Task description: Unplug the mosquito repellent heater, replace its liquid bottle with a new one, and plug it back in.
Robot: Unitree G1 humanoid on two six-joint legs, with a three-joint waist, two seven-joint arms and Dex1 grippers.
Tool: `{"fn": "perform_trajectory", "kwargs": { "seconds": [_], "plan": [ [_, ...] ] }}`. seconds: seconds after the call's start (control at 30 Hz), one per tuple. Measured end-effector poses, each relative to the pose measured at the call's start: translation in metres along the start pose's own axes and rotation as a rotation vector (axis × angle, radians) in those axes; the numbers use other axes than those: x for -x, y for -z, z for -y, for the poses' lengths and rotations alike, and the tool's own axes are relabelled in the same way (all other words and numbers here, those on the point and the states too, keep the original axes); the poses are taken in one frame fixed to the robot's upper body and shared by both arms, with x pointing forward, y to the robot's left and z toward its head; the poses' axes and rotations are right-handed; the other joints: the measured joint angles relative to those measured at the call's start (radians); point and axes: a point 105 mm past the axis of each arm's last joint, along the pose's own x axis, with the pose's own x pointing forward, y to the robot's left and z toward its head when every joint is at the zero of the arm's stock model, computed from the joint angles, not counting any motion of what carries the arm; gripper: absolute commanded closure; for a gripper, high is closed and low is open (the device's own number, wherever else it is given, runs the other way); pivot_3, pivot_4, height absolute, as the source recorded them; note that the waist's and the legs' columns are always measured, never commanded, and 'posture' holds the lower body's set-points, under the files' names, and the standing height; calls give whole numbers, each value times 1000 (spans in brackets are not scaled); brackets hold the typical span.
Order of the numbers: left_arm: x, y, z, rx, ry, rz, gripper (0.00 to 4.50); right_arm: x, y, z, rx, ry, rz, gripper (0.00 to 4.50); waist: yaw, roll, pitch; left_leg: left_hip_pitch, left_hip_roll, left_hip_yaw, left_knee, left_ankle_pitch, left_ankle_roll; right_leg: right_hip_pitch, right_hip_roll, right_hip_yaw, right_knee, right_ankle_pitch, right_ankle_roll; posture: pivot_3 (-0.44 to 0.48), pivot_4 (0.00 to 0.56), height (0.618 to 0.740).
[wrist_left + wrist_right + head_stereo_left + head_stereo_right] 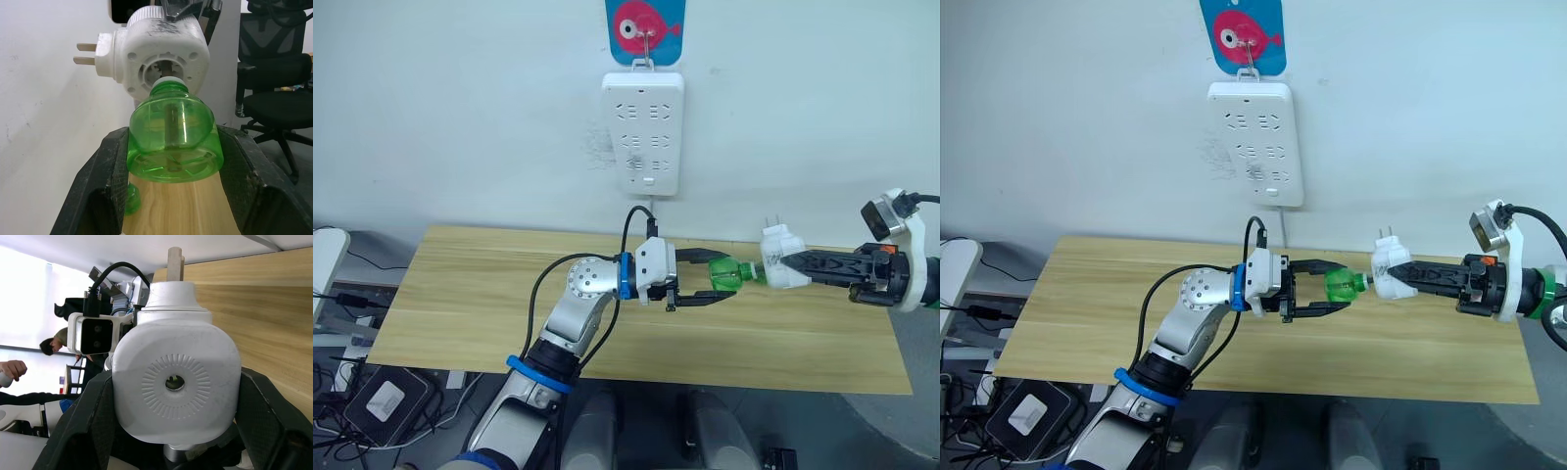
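Your right gripper [803,262] squeezes the heater [781,258] steady so your left gripper [722,276], clamped on the bottle [734,274], can work it at the socket.

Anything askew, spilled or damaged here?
Nothing spilled or broken. The translucent green bottle in the left gripper sits slightly off-centre at the socket of the white plastic heater, held by the right gripper. A small green object lies on the wooden table.

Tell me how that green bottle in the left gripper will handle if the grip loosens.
The green bottle looks smooth, glossy and round, so it would probably slip between the left gripper's fingers and roll on the table. It seems thin plastic, likely light. Its wick appears slender, perhaps fragile.
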Motion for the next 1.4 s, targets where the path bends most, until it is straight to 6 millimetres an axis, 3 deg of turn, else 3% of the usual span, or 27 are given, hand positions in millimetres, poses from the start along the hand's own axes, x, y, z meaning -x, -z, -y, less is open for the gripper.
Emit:
{"fn": "perform_trajectory", "kwargs": {
  "seconds": [0.77, 1.4],
  "plan": [
    [-1, -1, -2, 7, 2, -3, 2247, 1, -1, 7, -28, 28, 20, 1535, 0, 0, 0, -1, 0, -1, 0, 0, 0, 0, 0, -1, 0, 0, 0, -94, 287, 740],
    [-5, -2, -11, -1, -24, 0, 2247, 5, -1, 1, -2, 14, 17, 1535, 0, 0, 0, -1, 0, -1, 0, 0, 0, 0, 0, -1, -1, 0, 0, -98, 278, 740]
  ]
}}
